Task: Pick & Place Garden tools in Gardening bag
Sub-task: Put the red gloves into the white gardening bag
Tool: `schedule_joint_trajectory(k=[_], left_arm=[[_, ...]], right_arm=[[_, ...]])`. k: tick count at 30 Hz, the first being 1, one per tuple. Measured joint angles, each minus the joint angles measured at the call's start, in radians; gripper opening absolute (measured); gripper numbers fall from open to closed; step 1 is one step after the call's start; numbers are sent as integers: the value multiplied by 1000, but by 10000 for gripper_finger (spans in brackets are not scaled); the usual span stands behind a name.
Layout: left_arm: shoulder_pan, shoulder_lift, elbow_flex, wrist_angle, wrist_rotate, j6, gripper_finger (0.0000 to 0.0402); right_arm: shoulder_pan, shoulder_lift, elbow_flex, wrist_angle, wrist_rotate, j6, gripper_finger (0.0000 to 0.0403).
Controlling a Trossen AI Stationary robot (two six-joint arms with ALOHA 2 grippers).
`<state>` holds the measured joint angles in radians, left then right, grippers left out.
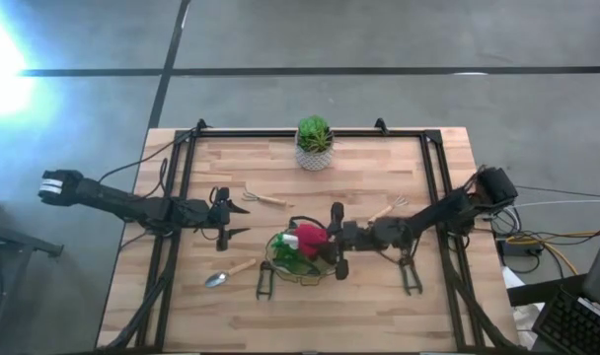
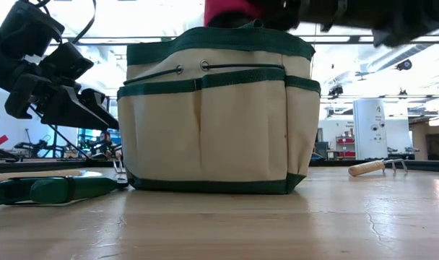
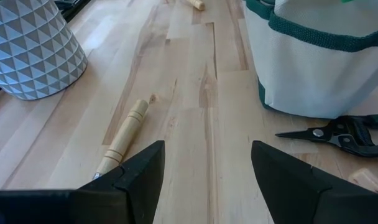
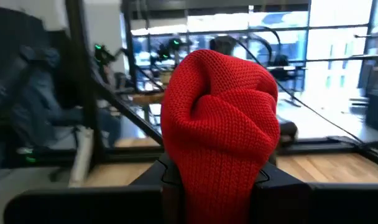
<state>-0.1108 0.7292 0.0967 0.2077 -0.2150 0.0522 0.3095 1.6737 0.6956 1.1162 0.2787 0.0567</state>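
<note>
High view first: the right gripper (image 1: 327,240) sits directly over the mouth of the small beige canvas gardening bag with green trim (image 1: 302,258), and its jaws are clamped on a bunched red knitted item (image 1: 311,237). Right wrist view confirms it, with that red knit (image 4: 221,118) squeezed between the two dark fingers and filling the middle of the shot. From the low view, the bag (image 2: 216,115) stands upright on the wooden counter (image 2: 277,224), pockets facing the camera, and a patch of red (image 2: 230,11) shows just above its rim.

Over on the other side, the left gripper (image 1: 228,219) hangs just beside the bag with its jaws spread wide and nothing between them. Its wrist view shows the two dark fingers (image 3: 142,171) apart above bare planks.

Tools lying loose on the counter: a wooden-handled metal trowel (image 1: 229,272) near the front, a pair of dark pruning shears (image 1: 264,281) touching or nearly touching the bag's front edge, a second dark pair of shears (image 1: 410,273) out to the right, a wooden-handled small rake (image 1: 264,197) behind the left gripper, and another wooden-handled fork (image 1: 388,208) near the right arm. A green potted plant in a white patterned pot (image 1: 314,144) stands at the back edge, well apart from the bag.
</note>
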Motion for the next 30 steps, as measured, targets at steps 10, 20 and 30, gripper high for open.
schedule_joint_trajectory(k=[10,20,30], left_arm=[[0,0,0,-8,0,0,241],[0,1,0,-8,0,0,241],[0,1,-2,-7,0,0,241]], right_arm=[[16,-36,13,-106,32,14,54],[20,48,16,-43,45,10,54],[21,82,15,-65,89,-7,53]])
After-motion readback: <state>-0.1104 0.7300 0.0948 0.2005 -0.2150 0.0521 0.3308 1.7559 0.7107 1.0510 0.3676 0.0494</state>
